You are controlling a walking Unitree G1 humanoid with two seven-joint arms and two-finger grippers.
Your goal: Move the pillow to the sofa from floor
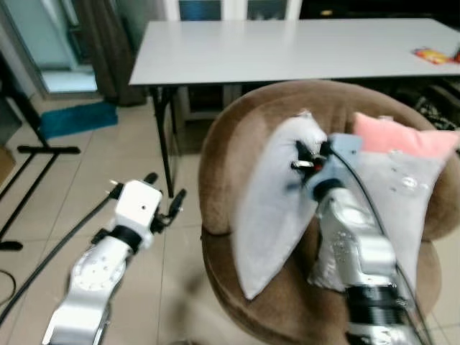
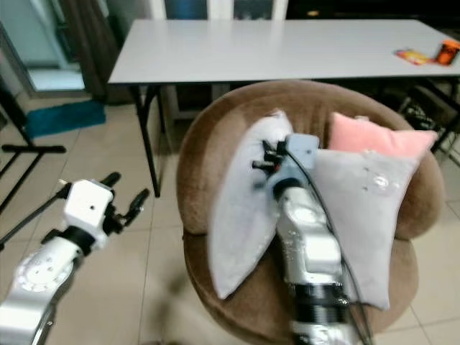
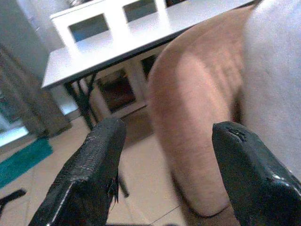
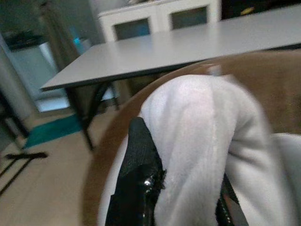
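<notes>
A light grey pillow [image 1: 267, 212] stands on edge on the round brown sofa [image 1: 215, 165], leaning against its backrest. My right gripper [image 1: 309, 159] is shut on the pillow's upper edge. In the right wrist view the soft fabric [image 4: 202, 141] bulges between the black fingers [image 4: 138, 179]. My left gripper [image 1: 164, 190] hovers open over the tiled floor, just left of the sofa's side. Its two fingers [image 3: 89, 169] stand wide apart with nothing between them, and the sofa's brown flank [image 3: 197, 117] is close ahead.
A second grey pillow [image 1: 402, 194] and a pink pillow [image 1: 402, 136] lie on the sofa's right half. A white table [image 1: 287, 47] with black legs stands right behind the sofa. On the floor to the left are a teal mat [image 1: 75, 118] and a black stand [image 1: 43, 151].
</notes>
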